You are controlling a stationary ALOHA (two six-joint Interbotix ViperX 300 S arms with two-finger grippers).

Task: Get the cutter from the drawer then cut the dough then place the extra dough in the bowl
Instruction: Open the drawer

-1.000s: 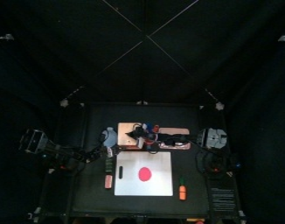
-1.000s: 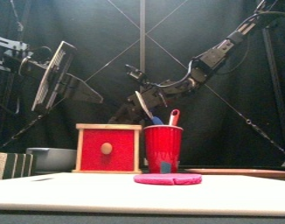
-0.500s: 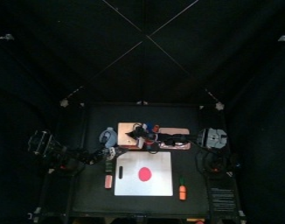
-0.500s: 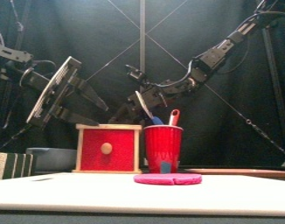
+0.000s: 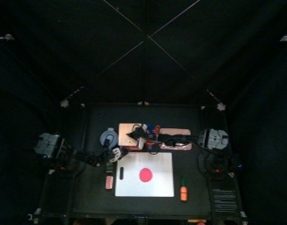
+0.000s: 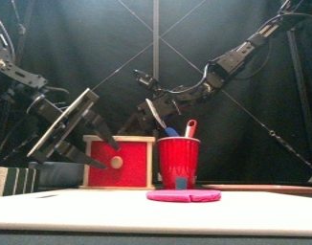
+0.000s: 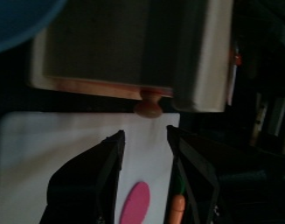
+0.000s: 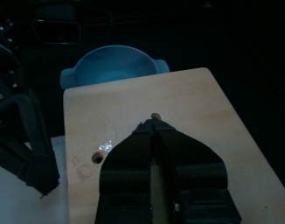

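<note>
Left wrist view: the left end effector (image 7: 145,133) had its jaws parted and empty. It was lined up on the drawer knob (image 7: 148,107), which stood just ahead of the fingertips and level with the gap between them. No contact could be made out.

- Wooden box (image 8: 204,114): pale, with its red drawer front (image 6: 133,174) flush and shut. The right end effector (image 8: 156,122) was over the box top, jaws pressed together on nothing. Whether it bore down on the wood could not be told.
- Cutter: not seen anywhere. Judged to lie inside the shut drawer, straight beyond the left end effector.
- Dough (image 6: 185,195): a pink disc, whole and uncut. It lay flat on the white cutting board (image 5: 158,185), below and behind the left end effector, on the side away from the box.
- Bowl (image 8: 115,63): blue-grey, with nothing seen in it. It sat just past the far edge of the box from the right end effector.
- Red cup (image 6: 178,165): beside the box.

Progress: the opening step only, and nothing was completed. Left to do, by judgement: grip the knob, draw the drawer out, lift the cutter, press it through the dough, and carry the trimmings to the bowl.
</note>
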